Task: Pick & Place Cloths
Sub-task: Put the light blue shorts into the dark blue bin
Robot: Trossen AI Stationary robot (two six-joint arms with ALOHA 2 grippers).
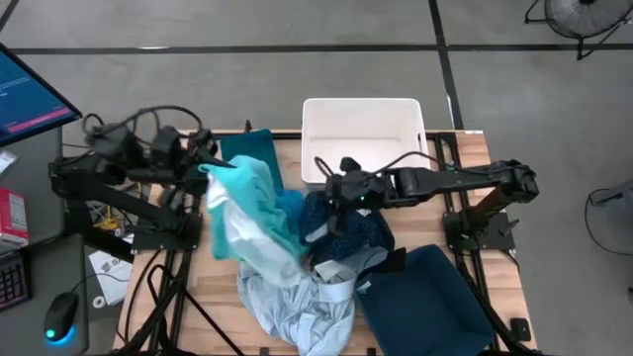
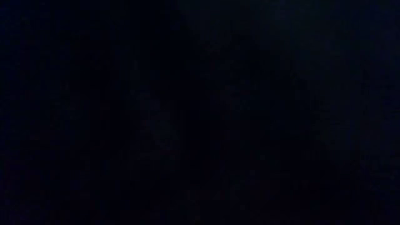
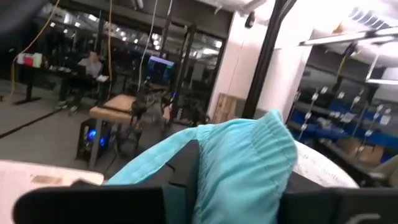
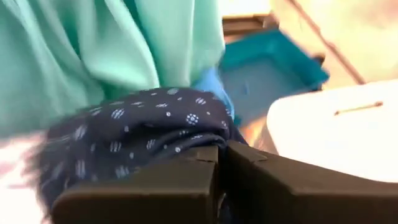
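A heap of cloths lies mid-table: a turquoise cloth (image 1: 247, 203), a navy white-dotted cloth (image 1: 351, 232), a bright blue piece (image 1: 294, 210) and a pale blue-grey cloth (image 1: 297, 307) at the near edge. My left gripper (image 1: 206, 170) is raised at the heap's left far side, shut on the turquoise cloth (image 3: 242, 162). My right gripper (image 1: 334, 198) reaches in from the right and is shut on the navy dotted cloth (image 4: 143, 127). The low view is dark. My left gripper holds a gathered, bunched edge (image 3: 249, 180) of the turquoise cloth, pinched between its two fingers (image 3: 329, 205). That end is lifted; the rest drapes down slack onto the heap (image 1: 252, 232). My right gripper pinches a fold of the navy dotted cloth (image 4: 186, 140) between its fingers (image 4: 186, 180), coming from the table's right. The fingers hide the exact spot; the cloth bulges up beside them and rests on the heap.
A white rigid tub (image 1: 361, 114) stands at the far edge, behind the right gripper. A teal fabric bin (image 1: 249, 148) sits far left of the heap, and a navy fabric bin (image 1: 430, 292) near right. Cables and a monitor lie off the table's left.
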